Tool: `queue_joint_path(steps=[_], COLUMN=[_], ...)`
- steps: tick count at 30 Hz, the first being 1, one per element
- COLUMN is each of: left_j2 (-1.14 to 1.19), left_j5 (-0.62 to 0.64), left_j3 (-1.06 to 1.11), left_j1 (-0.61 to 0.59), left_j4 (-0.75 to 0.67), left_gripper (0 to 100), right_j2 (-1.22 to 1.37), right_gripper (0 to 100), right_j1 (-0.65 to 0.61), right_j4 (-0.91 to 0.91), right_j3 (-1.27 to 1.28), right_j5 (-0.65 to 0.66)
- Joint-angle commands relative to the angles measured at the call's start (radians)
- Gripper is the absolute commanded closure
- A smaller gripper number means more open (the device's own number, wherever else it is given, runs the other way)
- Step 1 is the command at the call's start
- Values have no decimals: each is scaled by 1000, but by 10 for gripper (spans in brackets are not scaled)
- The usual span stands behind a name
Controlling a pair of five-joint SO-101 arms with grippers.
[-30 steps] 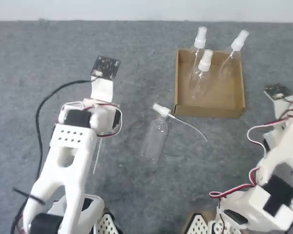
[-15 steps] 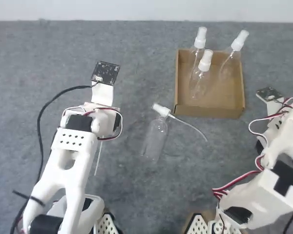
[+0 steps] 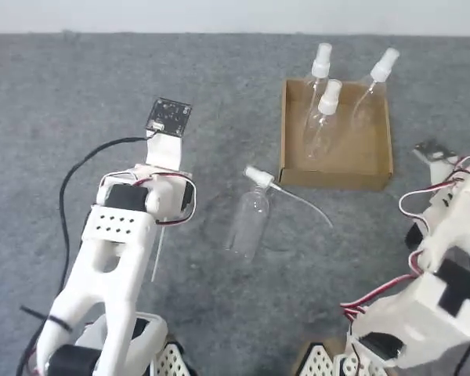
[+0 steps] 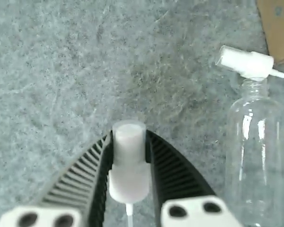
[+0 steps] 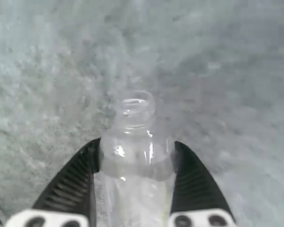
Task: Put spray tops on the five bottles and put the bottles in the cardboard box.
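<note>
Clear bottle (image 5: 135,165) pinched neck-outward along right claw (image 5: 136,149); spray top (image 4: 128,163) pinched in left claw (image 4: 128,137).

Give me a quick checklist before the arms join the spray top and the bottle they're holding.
1. Left pincer shut on spray top: ok.
2. Right pincer shut on bottle: ok.
3. That bottle's neck open: ok.
4. Top lined up over neck: not ok, pincers far apart.
5. Box has room: looks ok, three bottles inside.
</note>
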Motion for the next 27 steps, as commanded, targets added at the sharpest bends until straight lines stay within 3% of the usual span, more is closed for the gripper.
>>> queue_joint_path(steps=[1, 6, 10, 16, 20, 27], left_j2=[-80, -250, -413, -512, -512, -512], left_j5=[11, 11, 12, 14, 29, 184], left_j3=[-94, -87, -116, -337, -513, -654], left_j1=[2, -9, -29, -29, -29, -29], left_j4=[-18, -17, 43, 190, 235, 187], left_gripper=[989, 990, 990, 990, 990, 990], right_j2=[-246, -578, -806, -889, -865, -862], right_gripper=[994, 994, 994, 993, 993, 993], right_j1=[-82, -309, -584, -1004, -1148, -1276], right_j4=[25, 22, 22, -76, -225, -506], right_j3=[-12, 123, 209, 270, 364, 532], right_j5=[-141, -315, -466, -671, -697, -689])
